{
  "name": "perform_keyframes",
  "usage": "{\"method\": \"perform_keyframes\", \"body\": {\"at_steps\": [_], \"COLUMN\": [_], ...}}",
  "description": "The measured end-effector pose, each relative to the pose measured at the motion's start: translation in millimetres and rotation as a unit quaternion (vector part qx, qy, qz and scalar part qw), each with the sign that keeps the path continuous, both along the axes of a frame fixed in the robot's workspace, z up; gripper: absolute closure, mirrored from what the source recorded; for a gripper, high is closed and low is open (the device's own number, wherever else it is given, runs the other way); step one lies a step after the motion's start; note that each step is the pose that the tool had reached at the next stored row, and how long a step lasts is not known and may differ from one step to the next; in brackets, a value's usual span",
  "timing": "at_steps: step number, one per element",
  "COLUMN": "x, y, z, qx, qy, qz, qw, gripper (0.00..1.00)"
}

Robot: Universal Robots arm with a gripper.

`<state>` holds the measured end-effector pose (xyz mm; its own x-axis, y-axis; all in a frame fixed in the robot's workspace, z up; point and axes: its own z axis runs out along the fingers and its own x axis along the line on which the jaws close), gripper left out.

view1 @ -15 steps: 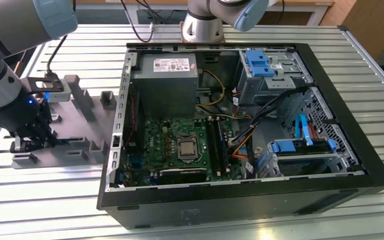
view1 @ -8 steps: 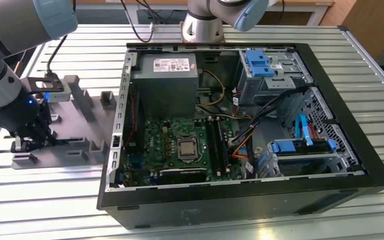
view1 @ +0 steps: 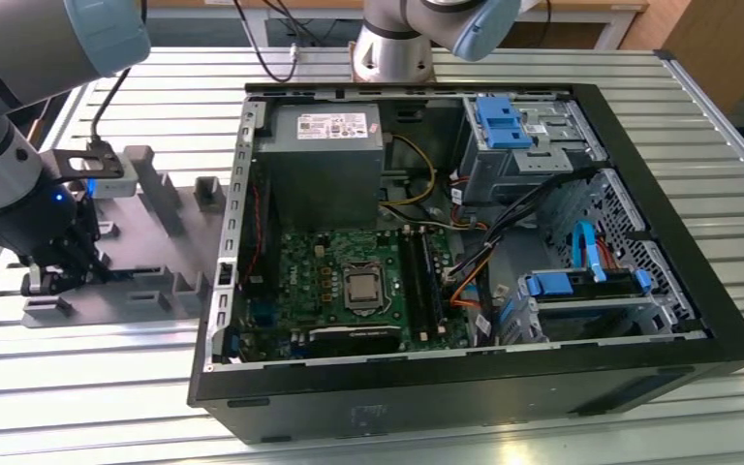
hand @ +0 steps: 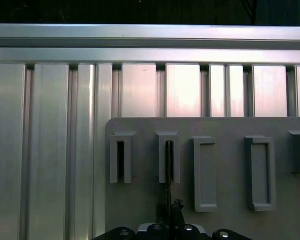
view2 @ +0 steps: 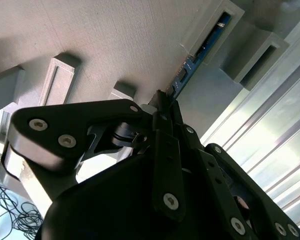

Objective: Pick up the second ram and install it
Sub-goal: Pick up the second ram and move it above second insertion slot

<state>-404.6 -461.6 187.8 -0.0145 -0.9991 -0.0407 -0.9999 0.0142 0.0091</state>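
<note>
One second ram [view2: 190, 64] is seen edge-on as a thin blue-green strip, standing in a narrow slotted post of the grey holder tray [view2: 115, 40]. In the first wrist view the same stick [hand: 168, 165] shows as a dark line rising out of that post. The single gripper [view2: 163, 100] is clenched on the stick's near end, with one black finger pressed against each face. The gripper's tips [hand: 171, 212] are also seen over the tray [hand: 140, 210], meeting at the stick. Five raised posts are counted on the tray in the first wrist view. Two of them have narrow slots; one is filled by the stick and one, just beside it, is vacant. Two wider rectangular frames stand beyond the filled post, and a fifth post is cut off at the edge. In the exterior view the gripper [view1: 55, 276] is lowered onto the tray [view1: 171, 257], at the end farthest from the one open computer case [view1: 476, 387]. The case lies just beside the tray on the exterior view's right. Inside it are one green motherboard [view1: 314, 266], one grey power supply [view1: 326, 145] and two blue drive brackets [view1: 502, 121]. Tray and case are both carried by one slatted aluminium table [view1: 88, 368].
</note>
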Motion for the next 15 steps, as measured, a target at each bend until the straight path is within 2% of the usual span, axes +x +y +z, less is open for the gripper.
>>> {"method": "perform_keyframes", "body": {"at_steps": [15], "x": [0.0], "y": [0.0], "z": [2.6], "qx": [-0.0001], "qy": [0.0001], "qz": [0.000], "qw": [1.0000], "gripper": [0.86]}}
